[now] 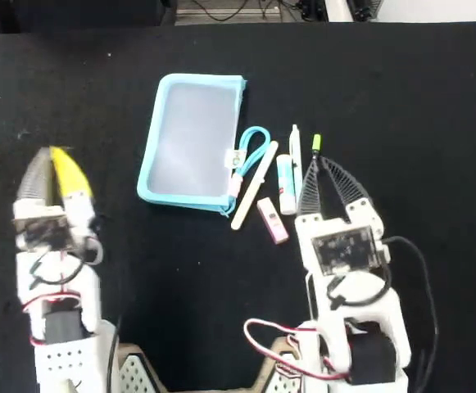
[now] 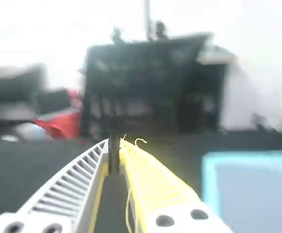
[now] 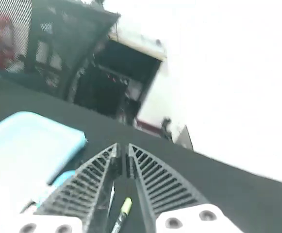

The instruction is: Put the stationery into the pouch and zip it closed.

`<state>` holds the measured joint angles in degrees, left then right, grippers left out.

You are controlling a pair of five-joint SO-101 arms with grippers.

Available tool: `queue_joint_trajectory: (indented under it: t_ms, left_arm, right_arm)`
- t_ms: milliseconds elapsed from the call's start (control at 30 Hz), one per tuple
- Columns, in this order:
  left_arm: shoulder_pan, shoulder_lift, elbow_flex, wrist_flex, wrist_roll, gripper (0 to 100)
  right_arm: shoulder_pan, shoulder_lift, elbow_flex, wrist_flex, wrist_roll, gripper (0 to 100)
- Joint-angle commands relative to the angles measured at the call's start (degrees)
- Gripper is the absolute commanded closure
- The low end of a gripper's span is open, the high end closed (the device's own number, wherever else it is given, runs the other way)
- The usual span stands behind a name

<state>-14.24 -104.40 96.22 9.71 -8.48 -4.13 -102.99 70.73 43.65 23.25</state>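
Observation:
A light blue pouch [image 1: 192, 144] lies flat on the black table, its blue zip loop [image 1: 252, 147] at its right side. Right of it lie several stationery items: a cream stick [image 1: 254, 185], a pink eraser-like piece [image 1: 272, 219], a white tube [image 1: 286, 183], a white pen [image 1: 296, 152] and a green-tipped pen [image 1: 316, 144]. My right gripper [image 1: 323, 161] is shut with nothing in it, its tips beside the green-tipped pen [image 3: 123, 209]; the pouch [image 3: 24, 150] is off to one side. My left gripper [image 1: 55, 152] is shut and holds nothing, well left of the pouch [image 2: 252, 189].
The table's far edge [image 1: 238, 23] runs along the top, with cables and furniture behind it. Open black tabletop lies between the two arms and beyond the pouch.

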Motion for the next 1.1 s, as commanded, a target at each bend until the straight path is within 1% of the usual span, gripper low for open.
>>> queue_joint_trajectory:
  t_ms: [0, 133, 233, 400, 533, 633, 867, 967, 1067]
  left_arm:
    - [8.75, -0.09, 1.01, 9.49, 0.0, 95]
    - [9.19, 0.44, 1.1, 11.52, 0.0, 95]
    - [9.98, 0.44, 1.1, 14.15, 0.0, 95]
    - [9.8, 0.18, 1.1, 15.74, 0.0, 95]
    - [10.15, 0.09, 1.1, 18.29, 0.0, 95]
    - [9.8, 0.09, 1.1, 18.81, 0.0, 95]
    - [9.54, 0.09, 1.1, 18.99, 0.0, 95]
    - [6.73, 0.0, 0.92, 18.81, 0.26, 95]
    - [2.86, 0.0, 0.13, 18.73, 4.66, 95]
  right_arm:
    - [-3.87, -5.23, -3.47, -0.79, 0.35, 97.2]
    - [-11.25, -2.77, -2.59, 1.14, -2.37, 97.2]
    - [-13.54, 4.53, -2.86, 1.32, -2.81, 97.2]
    - [-15.12, 25.19, -6.46, -0.88, -3.16, 97.2]
    - [-18.37, 42.51, -9.01, -4.31, -9.41, 97.2]
    - [-20.92, 52.44, -9.89, -7.3, -10.64, 97.2]
    - [-22.33, 69.23, -9.98, -16.26, -10.9, 97.2]
    - [-22.33, 73.98, -10.07, -19.08, -10.9, 97.2]
    - [-22.42, 77.76, -11.56, -20.48, -10.99, 97.2]
